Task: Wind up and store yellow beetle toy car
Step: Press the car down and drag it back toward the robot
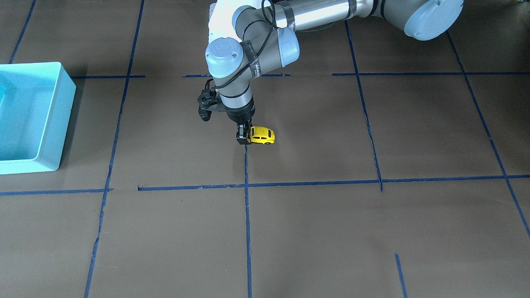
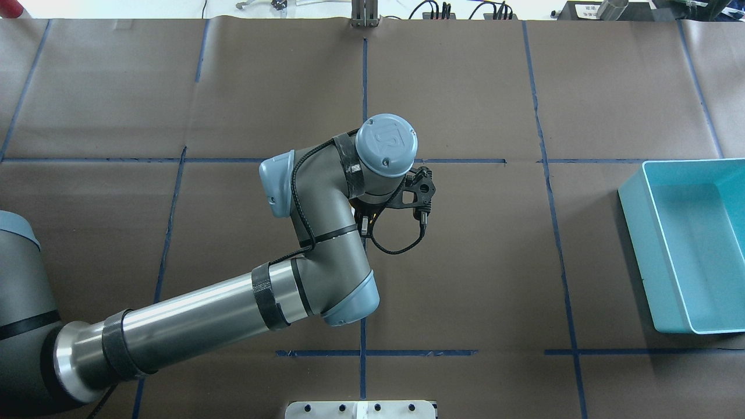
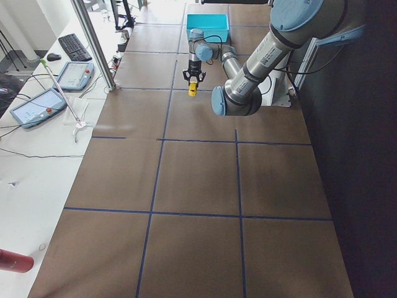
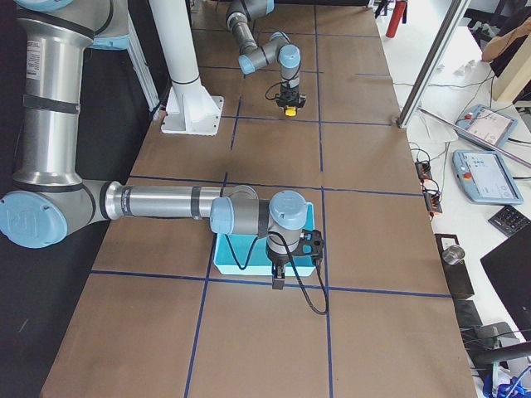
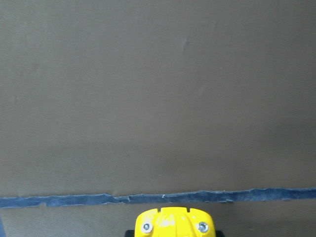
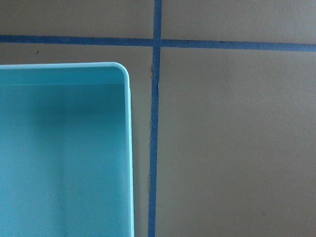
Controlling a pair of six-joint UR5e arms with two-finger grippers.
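While the left arm (image 1: 232,58) reaches over the middle of the table (image 1: 372,231), the view from across it shows the left jaws closed on one end of the yellow beetle toy car (image 1: 263,135). The car sits level beside a blue tape line (image 1: 246,165). Whether its wheels touch the paper, I cannot tell. The turquoise bin (image 1: 65,124) stands well apart, at the table's end on the robot's right.

From overhead the wrist hides both car and jaws, and the bin's floor is bare.

From the left end, a speck of yellow shows pinched under the left wrist, with the bin beyond it.

From the right end, the right arm (image 4: 166,201) hangs with its wrist over the bin's near rim. I cannot tell how far the right jaws are open.

The left wrist camera catches only the car's yellow end at its bottom edge, just short of the tape. The right wrist camera looks down on a bin corner with nothing in it.

My read: the car is gripped, the winding can't be judged from here, and the storing is all left to do — the car must cross to the bin.
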